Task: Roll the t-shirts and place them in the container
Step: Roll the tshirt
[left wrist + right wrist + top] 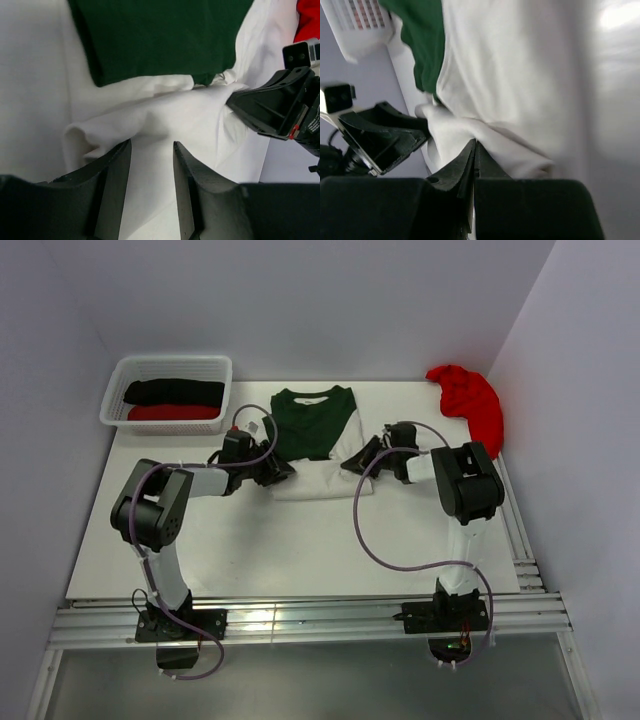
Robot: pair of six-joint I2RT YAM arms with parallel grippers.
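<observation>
Right now I see the white-and-green t-shirt (312, 430) lying flat just right of the basket (112, 405), my right gripper (474, 146) pinched shut on its bunched white hem, and my left gripper (152, 147) narrowly parted at the hem's basket-side corner, clamping nothing.

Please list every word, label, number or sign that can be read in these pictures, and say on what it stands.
No text can be read in any view.
neck label on the white and green t-shirt: too small to read.
red mark on the right gripper: blurred, no letters can be made out.
</observation>
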